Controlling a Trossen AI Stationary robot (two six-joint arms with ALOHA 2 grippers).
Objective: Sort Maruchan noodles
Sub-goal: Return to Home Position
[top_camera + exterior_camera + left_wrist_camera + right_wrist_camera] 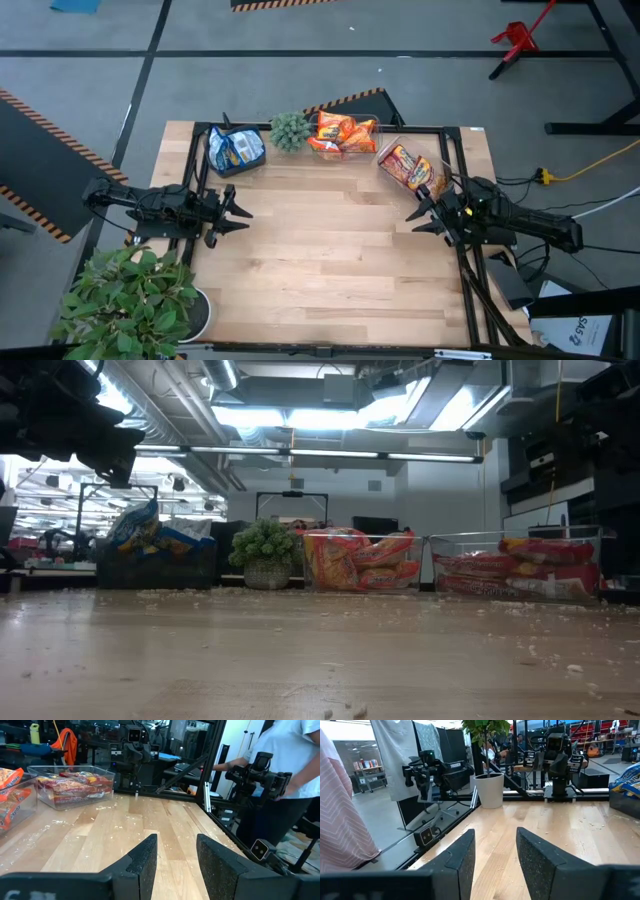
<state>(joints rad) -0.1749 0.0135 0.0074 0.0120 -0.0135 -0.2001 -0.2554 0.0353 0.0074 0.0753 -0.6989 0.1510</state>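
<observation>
Maruchan noodles (343, 133) all binned along frame's top: blue packs (235, 150) heaped upper left, orange centre, red packs (405, 167) right.

Risks:
- blue heap may slide over black bin (155, 568) rim
- right gripper (420, 218), near red packs, may clip their bin when retracting

Left gripper (240, 215) and right gripper raised, reaching inward. Fingers apart, empty.

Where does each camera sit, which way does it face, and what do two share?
High: above the table, facing straight down; both arms, left end effector and right end effector open.
Low: tabletop level, facing the far bins, red packets rightmost; dark arm part upper left.
Left wrist: on left arm, facing the right arm; own fingers show.
Right wrist: on right arm, facing the left arm; own fingers show.
Shared: low and left wrist both see the red packets.
</observation>
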